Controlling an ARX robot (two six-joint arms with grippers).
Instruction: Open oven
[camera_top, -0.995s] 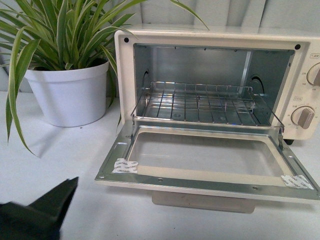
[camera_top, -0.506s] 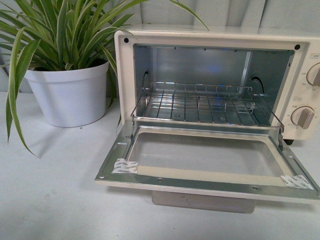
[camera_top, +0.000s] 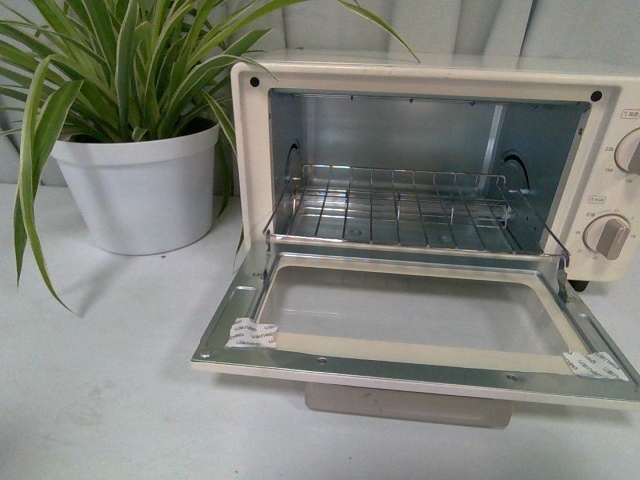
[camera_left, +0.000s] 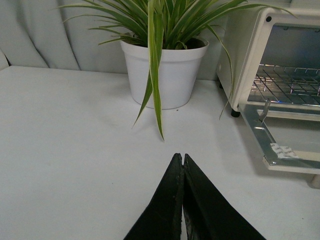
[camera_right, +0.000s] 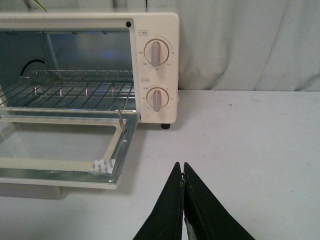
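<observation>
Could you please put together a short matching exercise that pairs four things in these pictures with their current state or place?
Things:
1. oven door
2. wire rack
3. plant pot
4. left gripper

States or places:
A. jaws shut, holding nothing, above the table
B. folded down flat, fully open
C. standing on the table beside the oven
D. inside the oven cavity

Pairs: 1-B, 2-D, 3-C, 4-A
</observation>
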